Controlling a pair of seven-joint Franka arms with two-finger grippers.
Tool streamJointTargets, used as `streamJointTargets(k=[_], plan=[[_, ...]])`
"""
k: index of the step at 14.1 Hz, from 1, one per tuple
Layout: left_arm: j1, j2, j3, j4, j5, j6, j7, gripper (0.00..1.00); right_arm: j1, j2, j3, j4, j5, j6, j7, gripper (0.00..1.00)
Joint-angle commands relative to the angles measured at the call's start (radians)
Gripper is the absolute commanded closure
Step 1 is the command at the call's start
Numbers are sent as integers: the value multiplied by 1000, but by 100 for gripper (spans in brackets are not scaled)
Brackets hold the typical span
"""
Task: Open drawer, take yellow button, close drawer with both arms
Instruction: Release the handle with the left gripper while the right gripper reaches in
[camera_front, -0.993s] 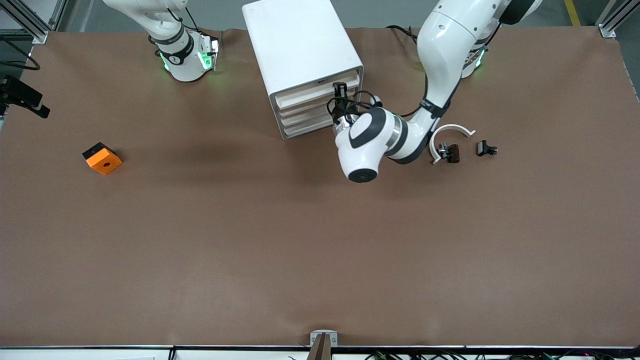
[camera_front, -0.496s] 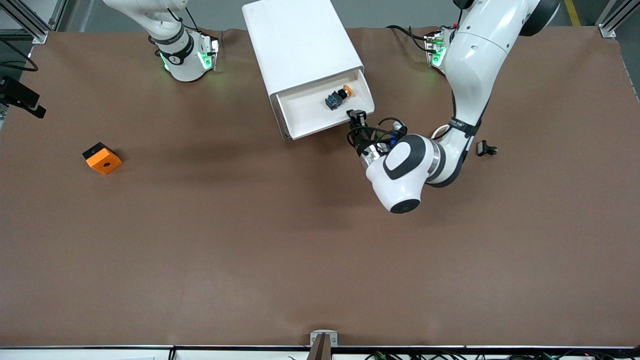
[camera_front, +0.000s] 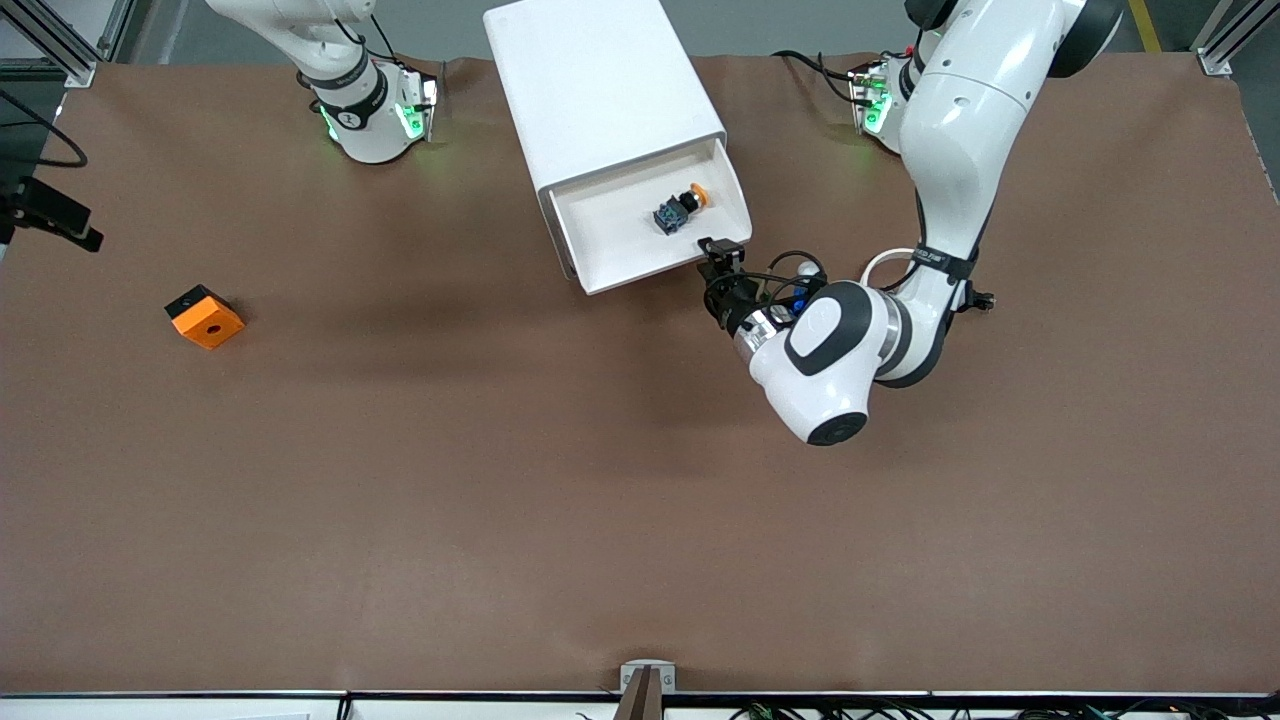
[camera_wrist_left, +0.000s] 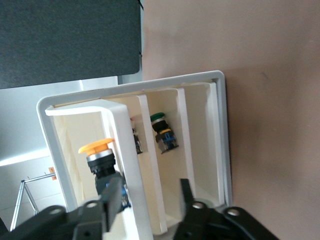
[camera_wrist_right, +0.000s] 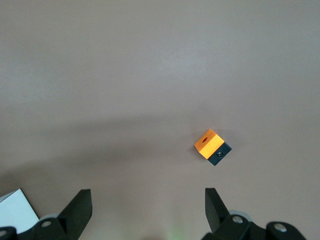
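Note:
The top drawer (camera_front: 610, 235) of the white cabinet (camera_front: 600, 90) stands pulled out. The button (camera_front: 681, 209), orange cap on a black-and-blue body, lies in it near the left arm's end. My left gripper (camera_front: 722, 250) is at the drawer's front corner. In the left wrist view the gripper (camera_wrist_left: 148, 192) is open, with its fingers on either side of the cream front slat (camera_wrist_left: 125, 150). The button (camera_wrist_left: 100, 157) sits just inside the slat. My right gripper (camera_wrist_right: 147, 210) is open and empty, held high over the table; it shows at the left edge of the front view.
An orange square block (camera_front: 205, 317) with a black hole lies toward the right arm's end, also in the right wrist view (camera_wrist_right: 212, 146). A white curved piece (camera_front: 885, 260) and a black clip (camera_front: 985, 298) lie by the left arm's elbow. A green-capped switch (camera_wrist_left: 162, 132) shows in a lower drawer.
The top drawer went from shut to pulled out, uncovering the button. My left gripper moved with its front toward the front camera. The right arm's base has not moved.

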Motion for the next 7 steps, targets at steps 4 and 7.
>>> streamJointTargets(k=[4, 7], plan=[[36, -13, 62, 129, 138, -6, 81, 0, -10, 193, 4, 89, -31, 3, -8, 0], [38, -104, 103, 138, 319, -4, 282, 0, 12, 191, 10, 76, -54, -26, 50, 0]])
